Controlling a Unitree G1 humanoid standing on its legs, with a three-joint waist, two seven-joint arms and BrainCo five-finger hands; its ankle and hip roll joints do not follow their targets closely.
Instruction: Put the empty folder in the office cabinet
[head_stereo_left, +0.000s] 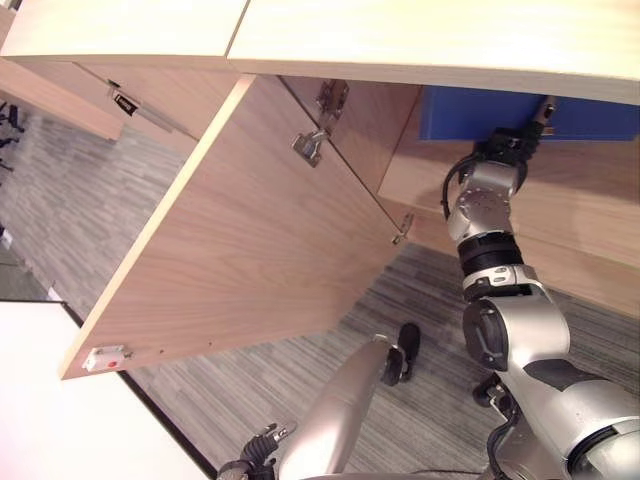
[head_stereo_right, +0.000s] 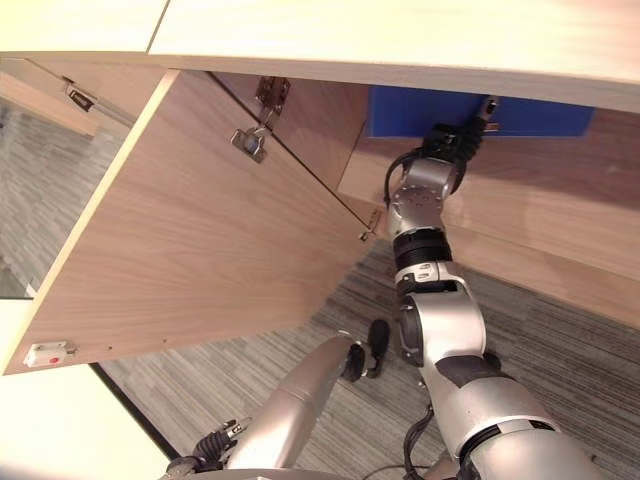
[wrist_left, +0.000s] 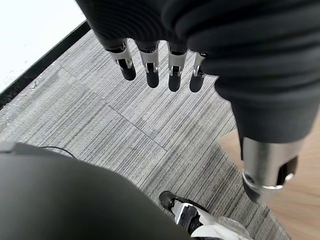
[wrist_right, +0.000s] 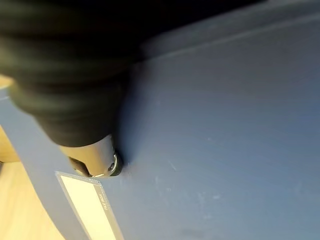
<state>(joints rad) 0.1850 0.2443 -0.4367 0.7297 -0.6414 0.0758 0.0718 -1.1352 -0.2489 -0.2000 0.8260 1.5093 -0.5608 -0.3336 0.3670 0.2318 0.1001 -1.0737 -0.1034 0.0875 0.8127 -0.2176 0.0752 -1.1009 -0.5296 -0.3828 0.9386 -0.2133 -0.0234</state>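
One blue folder (head_stereo_left: 520, 115) on the cabinet shelf (head_stereo_right: 520, 190)
Right hand (head_stereo_left: 515, 140) touches it, grip unclear; left hand (wrist_left: 160, 70) hangs relaxed beside the open door (head_stereo_left: 250, 240).

We count one blue folder (head_stereo_left: 480, 115) in one cabinet (head_stereo_left: 560, 200), one open cabinet door (head_stereo_left: 230, 250) with two hinges (head_stereo_left: 310, 145), and two robot hands: right robot hand (head_stereo_left: 505, 150), left robot hand (wrist_left: 160, 70).

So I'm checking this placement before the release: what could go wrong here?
The blue folder lies flat on the cabinet shelf set back from its front edge, under the right hand; pulling back could drag it out. The open cabinet door stands close beside that arm, so a sideways retreat might strike it.
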